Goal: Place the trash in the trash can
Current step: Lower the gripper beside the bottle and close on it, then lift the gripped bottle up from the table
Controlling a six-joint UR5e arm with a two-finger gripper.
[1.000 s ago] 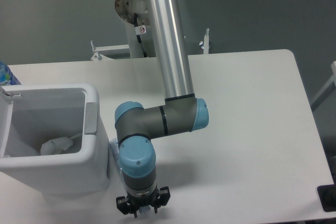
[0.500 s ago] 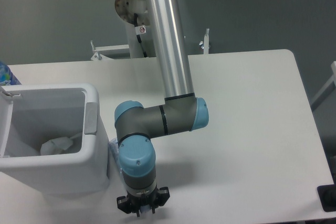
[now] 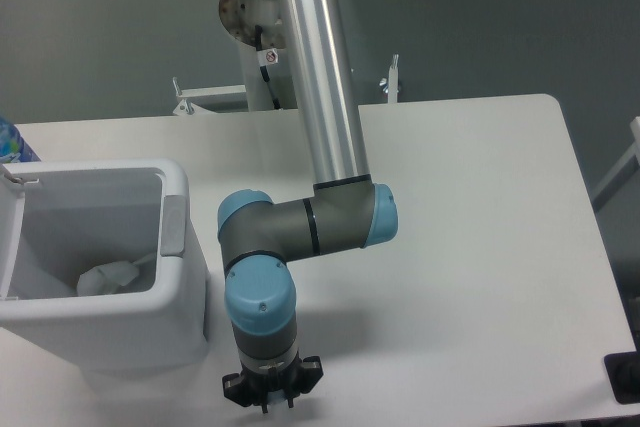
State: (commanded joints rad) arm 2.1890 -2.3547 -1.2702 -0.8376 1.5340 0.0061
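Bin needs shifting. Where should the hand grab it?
On the trash can, probably the thick rim of the wall with the grey side tab, coming straight down from above. It stands upright, open top up, so one finger goes inside, one outside; the body looks too wide to span.

No readable text anywhere in view. A small round red-and-white sticker [image 3: 269, 56] sits on the white cable housing at the arm's base, its symbol too small to make out. A blue-patterned object [image 3: 10, 141] at the left edge behind the boxy white plastic bin [image 3: 181, 247] shows print of some kind, but nothing legible.
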